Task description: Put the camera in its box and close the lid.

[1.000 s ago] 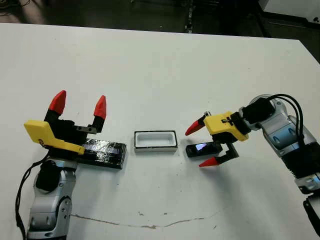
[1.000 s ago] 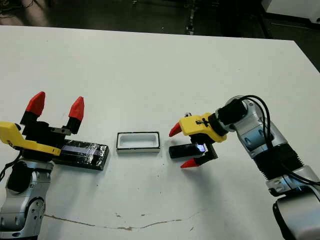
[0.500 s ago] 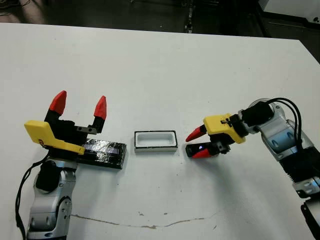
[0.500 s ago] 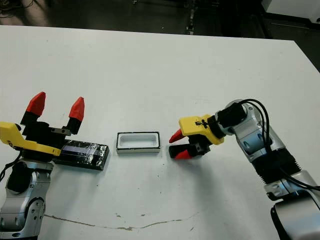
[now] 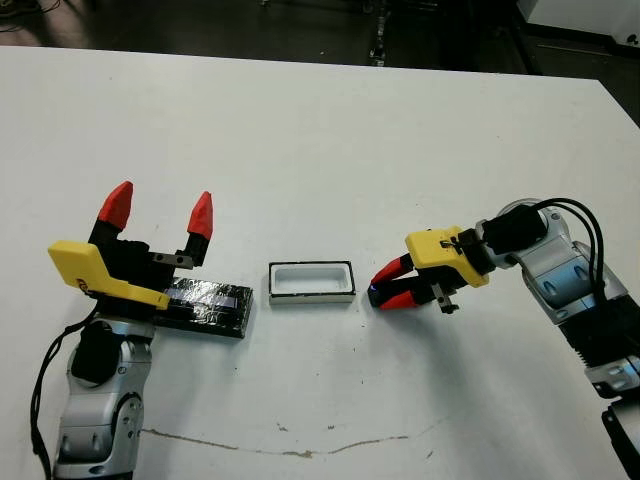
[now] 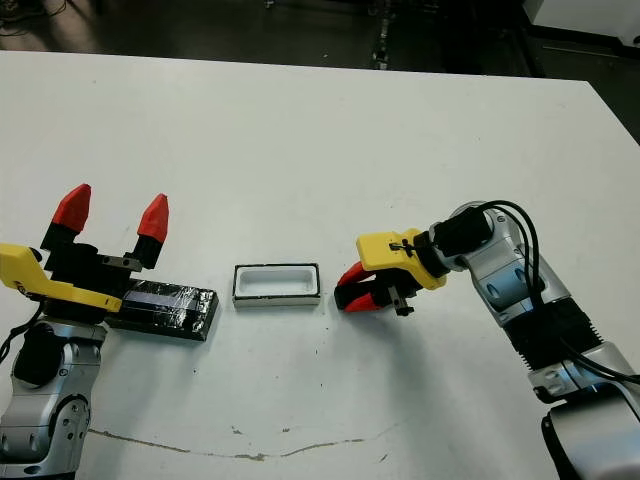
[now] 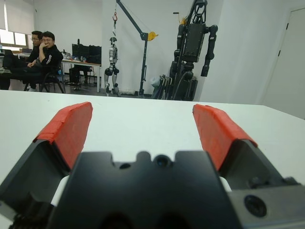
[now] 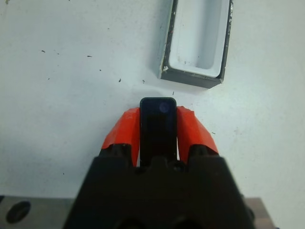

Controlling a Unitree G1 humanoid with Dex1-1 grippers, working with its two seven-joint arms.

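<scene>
One step under way of three: camera [image 8: 157,125] pinched between right gripper [image 5: 392,290] fingers at box's [image 5: 311,282] 3 o'clock, box empty, lid [image 5: 208,306] unplaced at 9 o'clock beneath spread left gripper [image 5: 158,212] fingers.

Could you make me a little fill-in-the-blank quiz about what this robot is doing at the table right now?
1. The right gripper is shut on the ____.
2. The box on the table holds ____.
3. The left gripper has its fingers ____.
4. The lid lies on the robot's ____ side of the box.

Missing words: camera; nothing; open; left
</scene>
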